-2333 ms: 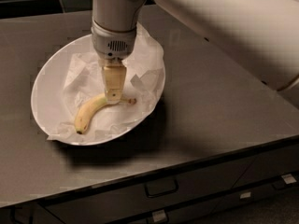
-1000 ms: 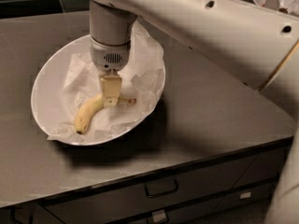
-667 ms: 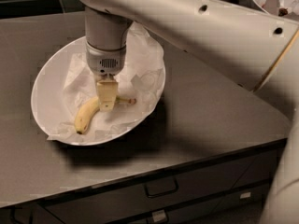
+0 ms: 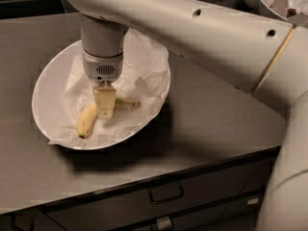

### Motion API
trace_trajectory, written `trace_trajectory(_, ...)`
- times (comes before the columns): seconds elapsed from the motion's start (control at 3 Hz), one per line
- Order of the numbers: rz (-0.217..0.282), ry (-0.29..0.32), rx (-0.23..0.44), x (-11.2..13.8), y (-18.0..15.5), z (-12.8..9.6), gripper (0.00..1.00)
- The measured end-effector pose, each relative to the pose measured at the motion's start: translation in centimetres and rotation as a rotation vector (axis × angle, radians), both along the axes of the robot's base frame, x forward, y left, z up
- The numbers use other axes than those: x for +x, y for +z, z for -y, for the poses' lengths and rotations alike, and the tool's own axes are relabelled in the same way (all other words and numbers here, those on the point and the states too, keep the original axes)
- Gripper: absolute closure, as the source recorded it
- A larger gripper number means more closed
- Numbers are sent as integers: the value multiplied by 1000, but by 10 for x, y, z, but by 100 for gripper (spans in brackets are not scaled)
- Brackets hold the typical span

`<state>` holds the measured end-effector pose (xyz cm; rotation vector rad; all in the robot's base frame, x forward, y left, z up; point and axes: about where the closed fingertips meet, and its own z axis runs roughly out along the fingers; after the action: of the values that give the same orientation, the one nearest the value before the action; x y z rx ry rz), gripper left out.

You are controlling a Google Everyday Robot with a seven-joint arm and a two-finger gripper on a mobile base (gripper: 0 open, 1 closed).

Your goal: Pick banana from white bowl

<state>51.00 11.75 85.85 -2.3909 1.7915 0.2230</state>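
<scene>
Camera view looks down at an angle on a dark grey counter point(image 4: 216, 129). My arm point(image 4: 192, 28) cuts across the top of it from the right, a thick pale tube that bends down into a short round wrist point(image 4: 102, 47) over the white bowl point(image 4: 43, 81). The bowl sits on the left half of the counter, wide and shallow, with crumpled white paper point(image 4: 144, 61) lining it and rising above the far rim.

The banana point(image 4: 86, 121) lies on that paper in the near part of the bowl, small and curved. Its yellow body runs from a dark tip at the lower left up towards the middle of the bowl. Its thin greenish stem points right and ends in a dark spot.

The gripper point(image 4: 105, 110) hangs straight down from the wrist and is right at the banana, its yellowish end covering the fruit about where the body meets the stem. From this angle I cannot tell whether it is open or clamped on the banana. I only see that it is down at the fruit and that the banana's lower end lies on the paper.

Below the counter's front edge I see dark drawers point(image 4: 166, 194) with handles. At the top right corner, behind the arm, two smaller white bowls point(image 4: 284, 1) with something dark in them stand well apart from the big bowl.
</scene>
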Motion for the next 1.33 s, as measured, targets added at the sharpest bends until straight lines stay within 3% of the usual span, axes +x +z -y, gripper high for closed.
trace_trajectory(0.67, -8, -2, -10, -1, -5, 0, 43)
trace_trajectory(1.0, -11, -2, -13, 0, -6, 0, 53)
trace_trajectory(1.33, -11, -2, -13, 0, -6, 0, 72)
